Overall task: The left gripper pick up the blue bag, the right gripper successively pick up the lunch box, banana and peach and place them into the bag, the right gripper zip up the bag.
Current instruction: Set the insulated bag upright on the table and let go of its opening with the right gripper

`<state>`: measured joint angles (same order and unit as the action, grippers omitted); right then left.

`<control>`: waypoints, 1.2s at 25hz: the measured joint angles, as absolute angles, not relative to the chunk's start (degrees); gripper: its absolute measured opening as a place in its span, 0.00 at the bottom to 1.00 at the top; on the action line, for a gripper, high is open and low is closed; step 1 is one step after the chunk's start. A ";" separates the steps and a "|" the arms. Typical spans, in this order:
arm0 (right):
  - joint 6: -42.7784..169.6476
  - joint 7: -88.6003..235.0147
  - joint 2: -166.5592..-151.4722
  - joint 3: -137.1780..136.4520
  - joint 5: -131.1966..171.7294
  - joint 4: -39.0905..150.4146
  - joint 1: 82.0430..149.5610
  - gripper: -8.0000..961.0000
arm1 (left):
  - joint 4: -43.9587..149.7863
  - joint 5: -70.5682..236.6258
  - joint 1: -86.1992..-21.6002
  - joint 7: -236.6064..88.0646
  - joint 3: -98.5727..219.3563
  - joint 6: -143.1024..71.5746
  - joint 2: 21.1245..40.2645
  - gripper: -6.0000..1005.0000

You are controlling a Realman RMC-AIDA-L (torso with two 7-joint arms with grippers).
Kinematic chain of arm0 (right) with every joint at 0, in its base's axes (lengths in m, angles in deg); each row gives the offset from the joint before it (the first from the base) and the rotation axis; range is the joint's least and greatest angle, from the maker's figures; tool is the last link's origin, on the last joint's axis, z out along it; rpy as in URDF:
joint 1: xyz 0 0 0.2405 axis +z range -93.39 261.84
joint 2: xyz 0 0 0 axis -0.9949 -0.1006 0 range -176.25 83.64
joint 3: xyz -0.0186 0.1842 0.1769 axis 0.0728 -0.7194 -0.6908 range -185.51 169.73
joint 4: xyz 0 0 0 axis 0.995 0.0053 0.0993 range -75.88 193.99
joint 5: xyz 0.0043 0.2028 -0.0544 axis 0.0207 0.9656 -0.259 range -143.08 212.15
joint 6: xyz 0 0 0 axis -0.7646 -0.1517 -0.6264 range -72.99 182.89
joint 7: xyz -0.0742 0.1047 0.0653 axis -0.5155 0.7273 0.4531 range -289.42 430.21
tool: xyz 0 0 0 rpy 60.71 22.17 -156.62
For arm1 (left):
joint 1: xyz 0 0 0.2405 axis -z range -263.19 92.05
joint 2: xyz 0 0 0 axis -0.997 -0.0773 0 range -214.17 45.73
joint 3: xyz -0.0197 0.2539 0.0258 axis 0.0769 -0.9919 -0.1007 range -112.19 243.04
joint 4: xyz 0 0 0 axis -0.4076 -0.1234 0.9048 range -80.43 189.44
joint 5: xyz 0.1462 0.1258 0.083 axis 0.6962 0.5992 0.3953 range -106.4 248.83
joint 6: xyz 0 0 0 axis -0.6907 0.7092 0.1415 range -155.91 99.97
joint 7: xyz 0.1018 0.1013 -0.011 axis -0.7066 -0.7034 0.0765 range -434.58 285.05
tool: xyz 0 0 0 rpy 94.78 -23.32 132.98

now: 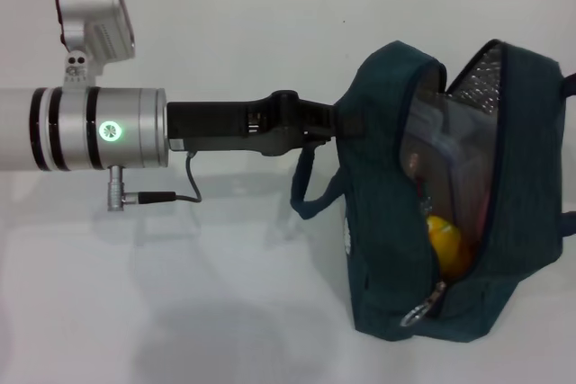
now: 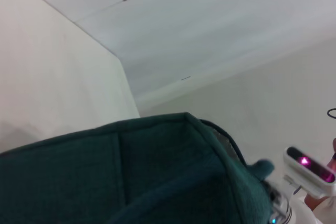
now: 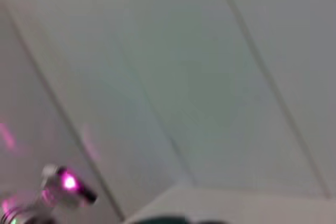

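The blue bag (image 1: 396,249) stands on the white table at the right, its top unzipped and gaping, silver lining (image 1: 481,74) showing. My left gripper (image 1: 337,128) reaches in from the left and is shut on the bag's left rim by a handle. Inside the opening lies the translucent lunch box (image 1: 445,141), and below it the yellow banana (image 1: 445,242). The zipper's metal ring pull (image 1: 416,314) hangs at the near end. The peach is hidden. The left wrist view shows the bag's fabric (image 2: 131,177) close up. The right gripper is out of view; its wrist view catches only a sliver of the bag (image 3: 173,220).
The white table (image 1: 180,312) runs to a pale wall at the back. A thin black cable (image 1: 175,195) hangs under the left arm's silver segment (image 1: 99,128). A white device with a pink light (image 2: 310,167) sits beyond the bag in the left wrist view.
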<state>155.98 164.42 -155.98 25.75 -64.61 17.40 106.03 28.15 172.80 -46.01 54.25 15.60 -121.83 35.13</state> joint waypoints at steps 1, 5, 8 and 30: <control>156.48 164.89 -155.91 25.70 -65.87 17.12 106.11 0.67 | 28.15 172.58 -46.06 54.28 15.60 -121.83 35.13 0.07; 156.92 167.08 -155.32 25.54 -68.97 16.27 105.89 0.66 | 28.15 172.20 -46.10 54.34 15.59 -121.83 35.13 0.07; 157.79 167.56 -155.05 25.26 -70.43 16.13 105.57 0.67 | 28.14 172.19 -45.99 54.39 15.59 -121.84 35.13 0.07; 178.05 156.29 -157.72 26.00 -60.27 15.02 105.73 0.67 | 28.06 172.20 -44.90 54.15 15.59 -120.56 35.18 0.07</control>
<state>178.05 156.29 -157.72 26.00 -60.27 15.02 105.73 28.06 172.20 -44.90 54.15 15.59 -120.56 35.18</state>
